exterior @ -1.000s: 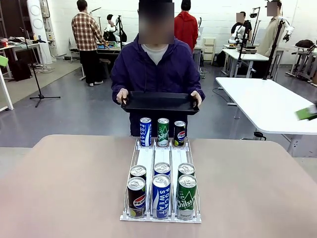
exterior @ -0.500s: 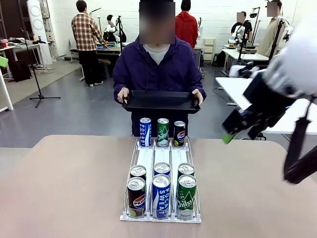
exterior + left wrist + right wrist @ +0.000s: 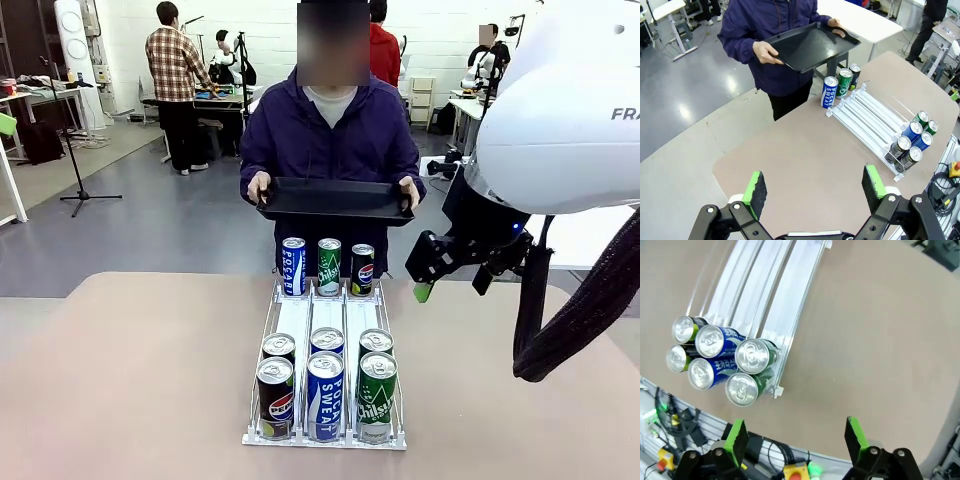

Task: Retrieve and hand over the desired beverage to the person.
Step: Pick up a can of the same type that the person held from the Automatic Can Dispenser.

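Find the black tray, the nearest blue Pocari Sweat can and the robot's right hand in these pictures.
black tray [image 3: 812, 47], left wrist view, bare inner floor.
nearest blue Pocari Sweat can [image 3: 325, 400], front view, printed side.
right hand [image 3: 796, 434], right wrist view, midway between its open fingertips.

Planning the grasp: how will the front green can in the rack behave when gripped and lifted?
The front green can is tall and slim, so it probably tips if nudged high outside the rack. Its top looks sealed, so likely full and heavy. Its glossy wall may slip.
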You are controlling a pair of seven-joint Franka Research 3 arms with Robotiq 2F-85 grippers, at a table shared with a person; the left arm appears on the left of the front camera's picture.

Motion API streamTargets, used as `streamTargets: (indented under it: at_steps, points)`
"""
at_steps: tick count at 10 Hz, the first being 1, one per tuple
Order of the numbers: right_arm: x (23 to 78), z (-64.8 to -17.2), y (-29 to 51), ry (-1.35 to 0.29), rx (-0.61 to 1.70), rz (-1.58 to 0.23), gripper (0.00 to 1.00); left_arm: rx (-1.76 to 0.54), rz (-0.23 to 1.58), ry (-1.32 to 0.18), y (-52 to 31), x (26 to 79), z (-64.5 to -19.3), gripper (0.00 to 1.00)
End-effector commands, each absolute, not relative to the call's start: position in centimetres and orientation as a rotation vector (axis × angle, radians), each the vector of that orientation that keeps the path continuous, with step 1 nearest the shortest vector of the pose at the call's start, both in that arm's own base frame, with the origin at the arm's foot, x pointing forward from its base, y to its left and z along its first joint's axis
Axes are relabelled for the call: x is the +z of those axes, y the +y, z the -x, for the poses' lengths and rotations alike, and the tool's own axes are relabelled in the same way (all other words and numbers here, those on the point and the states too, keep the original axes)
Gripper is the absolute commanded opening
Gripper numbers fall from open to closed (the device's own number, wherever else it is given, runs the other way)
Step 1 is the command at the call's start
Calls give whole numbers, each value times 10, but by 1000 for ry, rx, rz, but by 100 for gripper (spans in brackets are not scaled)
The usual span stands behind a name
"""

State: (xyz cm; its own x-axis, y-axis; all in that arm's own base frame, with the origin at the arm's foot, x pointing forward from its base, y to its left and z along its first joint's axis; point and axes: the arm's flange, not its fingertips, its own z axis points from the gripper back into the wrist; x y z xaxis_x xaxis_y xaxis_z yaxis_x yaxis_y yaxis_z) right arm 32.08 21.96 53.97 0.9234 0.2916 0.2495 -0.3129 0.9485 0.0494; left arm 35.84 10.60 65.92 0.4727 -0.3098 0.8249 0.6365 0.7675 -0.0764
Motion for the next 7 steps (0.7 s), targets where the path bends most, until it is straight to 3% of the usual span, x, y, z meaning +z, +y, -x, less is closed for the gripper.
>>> streamTargets:
  at_steps: [1, 7]
  points:
    - [535, -318, 222, -236, 320, -74, 100, -594, 399, -924, 106, 659, -359, 100]
    - [538, -318, 223, -238, 322, -88, 100, -594, 399, -924, 106, 659, -359, 100]
